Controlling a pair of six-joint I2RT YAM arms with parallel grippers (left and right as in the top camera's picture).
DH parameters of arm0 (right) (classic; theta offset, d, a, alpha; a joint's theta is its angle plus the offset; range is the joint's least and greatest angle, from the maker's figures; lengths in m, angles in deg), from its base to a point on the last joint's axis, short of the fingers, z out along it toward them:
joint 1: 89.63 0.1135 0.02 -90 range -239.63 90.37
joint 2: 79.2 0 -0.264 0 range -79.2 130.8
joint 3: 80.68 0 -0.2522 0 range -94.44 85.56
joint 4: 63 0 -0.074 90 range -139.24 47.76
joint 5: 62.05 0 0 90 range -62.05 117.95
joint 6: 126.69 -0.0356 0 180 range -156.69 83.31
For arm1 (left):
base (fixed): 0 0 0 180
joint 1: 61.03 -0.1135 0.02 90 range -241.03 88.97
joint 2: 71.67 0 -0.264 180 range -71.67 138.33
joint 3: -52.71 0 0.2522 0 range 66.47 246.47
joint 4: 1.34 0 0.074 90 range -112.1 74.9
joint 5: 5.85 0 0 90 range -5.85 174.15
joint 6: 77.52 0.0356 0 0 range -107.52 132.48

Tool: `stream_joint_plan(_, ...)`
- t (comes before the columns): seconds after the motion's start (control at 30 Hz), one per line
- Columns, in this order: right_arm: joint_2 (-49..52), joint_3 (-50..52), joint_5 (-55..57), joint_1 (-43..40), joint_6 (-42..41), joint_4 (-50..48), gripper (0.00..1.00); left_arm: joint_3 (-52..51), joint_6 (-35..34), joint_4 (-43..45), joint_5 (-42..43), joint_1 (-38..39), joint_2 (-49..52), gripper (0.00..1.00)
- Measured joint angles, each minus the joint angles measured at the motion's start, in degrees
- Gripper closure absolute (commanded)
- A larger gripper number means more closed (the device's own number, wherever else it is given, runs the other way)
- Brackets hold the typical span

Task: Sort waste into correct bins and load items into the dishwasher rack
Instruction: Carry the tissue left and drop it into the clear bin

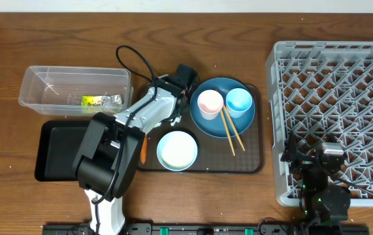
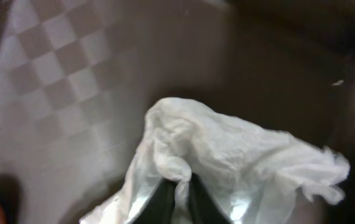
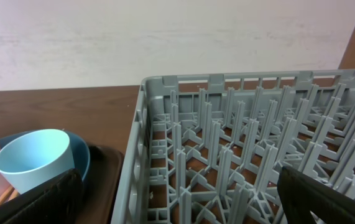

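Note:
In the left wrist view my left gripper [image 2: 177,188] is shut on the crumpled white tissue [image 2: 239,152], pinching a fold between its black fingers just above the brown tray [image 2: 59,74]. Overhead, that gripper [image 1: 171,118] hangs over the tray's left part and the arm hides the tissue. The orange carrot [image 1: 144,150] lies at the tray's left edge. The printed wrapper [image 1: 101,101] is inside the clear tub [image 1: 39,85]; the black tray [image 1: 55,153] sits in front of it. My right gripper [image 3: 183,202] is open over the grey rack's [image 1: 343,98] front-left corner, with nothing between its fingers.
On the brown tray [image 1: 251,160] a blue plate [image 1: 220,88] carries a pink cup [image 1: 210,104], a light blue cup [image 1: 239,102] and wooden chopsticks [image 1: 230,134]. A white bowl [image 1: 177,150] stands in front of the plate. The light blue cup [image 3: 37,158] shows left of the rack wall [image 3: 137,155].

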Motion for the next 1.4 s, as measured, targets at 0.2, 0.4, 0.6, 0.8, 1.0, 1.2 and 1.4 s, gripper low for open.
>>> stream_joint_plan(0.2,0.0,0.0,0.0,0.0,0.0,0.0,0.01,0.0,-0.5,3.6,1.1,-0.2,-0.4,0.94)
stream_joint_plan(0.4,0.0,0.0,0.0,0.0,0.0,0.0,0.01,-0.1,-0.7,3.8,1.7,-2.8,-7.8,0.94)
stream_joint_plan(0.6,0.0,0.0,0.0,0.0,0.0,0.0,0.01,-0.1,-1.3,3.8,0.8,-7.8,-19.1,0.94)
stream_joint_plan(0.8,0.0,0.0,0.0,0.0,0.0,0.0,0.01,-0.1,-2.5,-2.3,-1.6,-13.6,-24.0,0.94)
stream_joint_plan(1.0,0.0,0.0,0.0,0.0,0.0,0.0,0.01,-0.3,-2.6,-10.9,-7.9,-19.6,-23.8,0.94)
stream_joint_plan(1.2,0.0,0.0,0.0,0.0,0.0,0.0,0.01,-0.4,-2.6,-10.9,-12.0,-23.8,-23.3,0.93)
stream_joint_plan(1.4,0.0,0.0,0.0,0.0,0.0,0.0,0.01,-0.4,-2.7,-9.1,-13.0,-27.0,-21.8,0.79)
